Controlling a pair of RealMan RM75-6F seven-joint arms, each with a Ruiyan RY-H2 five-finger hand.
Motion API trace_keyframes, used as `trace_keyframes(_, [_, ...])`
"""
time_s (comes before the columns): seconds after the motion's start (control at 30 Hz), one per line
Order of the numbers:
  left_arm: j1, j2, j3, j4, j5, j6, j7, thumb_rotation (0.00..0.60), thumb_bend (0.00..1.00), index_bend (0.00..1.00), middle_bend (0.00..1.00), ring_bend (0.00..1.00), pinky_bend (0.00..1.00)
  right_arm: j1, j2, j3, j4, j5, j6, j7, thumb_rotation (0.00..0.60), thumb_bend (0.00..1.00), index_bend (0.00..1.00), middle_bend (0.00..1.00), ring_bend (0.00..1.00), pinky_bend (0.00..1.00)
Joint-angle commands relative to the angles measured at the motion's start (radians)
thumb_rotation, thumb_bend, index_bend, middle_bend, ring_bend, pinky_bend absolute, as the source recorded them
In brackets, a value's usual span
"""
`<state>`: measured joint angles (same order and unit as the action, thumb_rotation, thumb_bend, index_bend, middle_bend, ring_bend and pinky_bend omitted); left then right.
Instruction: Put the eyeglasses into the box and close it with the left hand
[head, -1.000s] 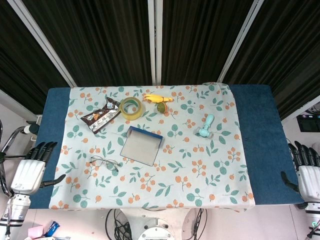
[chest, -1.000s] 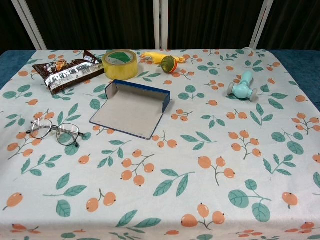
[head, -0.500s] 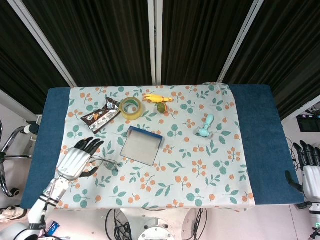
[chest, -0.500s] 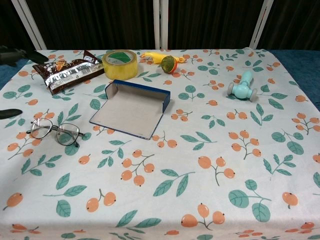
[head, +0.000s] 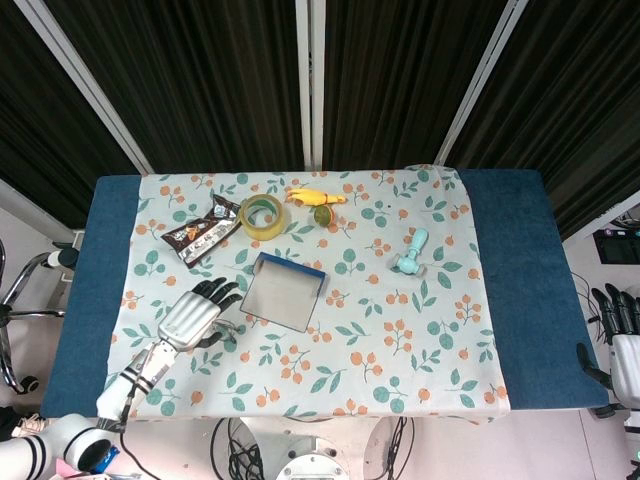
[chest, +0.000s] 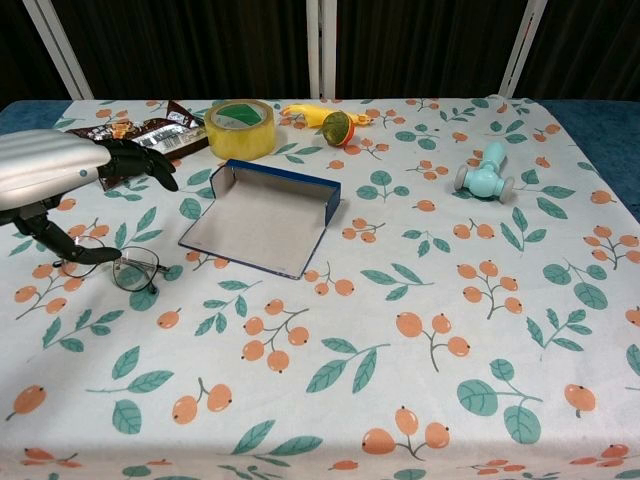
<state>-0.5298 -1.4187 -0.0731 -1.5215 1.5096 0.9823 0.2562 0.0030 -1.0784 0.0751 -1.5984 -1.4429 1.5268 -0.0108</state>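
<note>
Thin-rimmed eyeglasses (chest: 128, 268) lie on the floral cloth, left of the box; in the head view my left hand covers them almost entirely. The open blue box (head: 283, 291) (chest: 266, 217) lies flat in the middle, grey inside, its blue wall at the far side. My left hand (head: 192, 315) (chest: 55, 180) hovers over the eyeglasses with fingers spread, thumb (chest: 60, 243) reaching down beside the frame, holding nothing. My right hand (head: 620, 345) hangs off the table's right edge, fingers apart and empty.
A snack packet (head: 201, 230), a yellow tape roll (head: 262, 215), a yellow toy (head: 315, 197) with a small round fruit (chest: 336, 128) sit at the back. A teal handheld gadget (head: 411, 251) lies right of centre. Blue table (head: 516, 270) borders the cloth.
My left hand has swung in from off the table's left side to above the eyeglasses. The right hand has barely moved at the right edge.
</note>
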Motion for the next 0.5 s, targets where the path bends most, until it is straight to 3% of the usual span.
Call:
trace_keyframes(0.03, [-0.009,-0.006,0.008,0.015,-0.013,-0.013,0.008,0.600,0.26,0.24,0.11,0.08,0.19,-0.003,0.001,0.000,0.007,0.003,-0.001,0.008,0.600,0.31,0.00,0.00,0.00,0.00])
trace_keyframes(0.5, [-0.020,0.004,0.041,0.063,-0.081,-0.054,0.019,0.600,0.27,0.28,0.11,0.08,0.19,0.003,-0.001,0.000,0.014,0.008,-0.021,0.014,0.600,0.32,0.00,0.00,0.00,0.00])
